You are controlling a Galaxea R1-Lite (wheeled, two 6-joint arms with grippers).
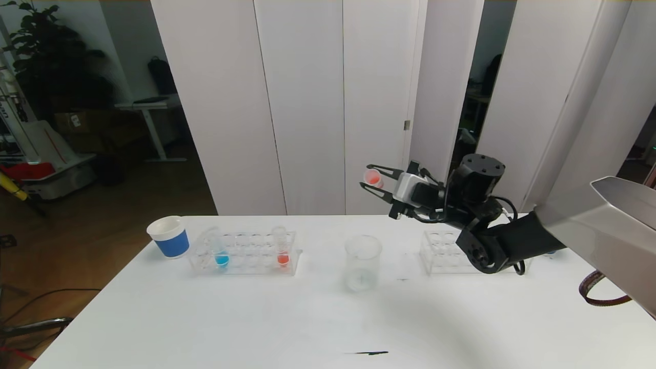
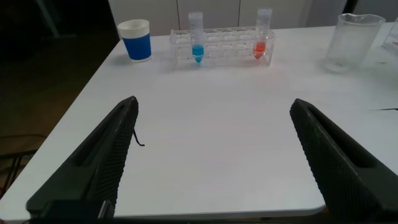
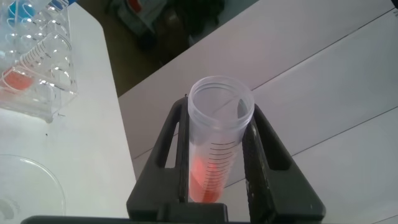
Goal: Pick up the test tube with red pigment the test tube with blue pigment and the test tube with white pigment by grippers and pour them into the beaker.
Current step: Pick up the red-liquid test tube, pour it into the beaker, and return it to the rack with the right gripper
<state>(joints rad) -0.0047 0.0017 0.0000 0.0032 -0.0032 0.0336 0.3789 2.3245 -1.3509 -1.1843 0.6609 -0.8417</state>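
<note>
Red tube (image 3: 214, 143): clear, graduated, orange-red liquid at bottom; clamped in right pincer (image 1: 375, 180), raised above beaker (image 1: 363, 262).
Beaker: clear glass, on tabletop (image 1: 256, 318).
Left rack (image 1: 243, 252): holds blue tube (image 1: 221, 251) and 1 orange-red tube (image 1: 281, 247).
Left pincer (image 2: 217, 155): wide apart, holding nothing, low over tabletop.

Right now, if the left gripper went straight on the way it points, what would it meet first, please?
Probably the clear rack holding the test tube with blue pigment and a red-filled tube; bare table lies before the left gripper until there, though depth is uncertain.
</note>
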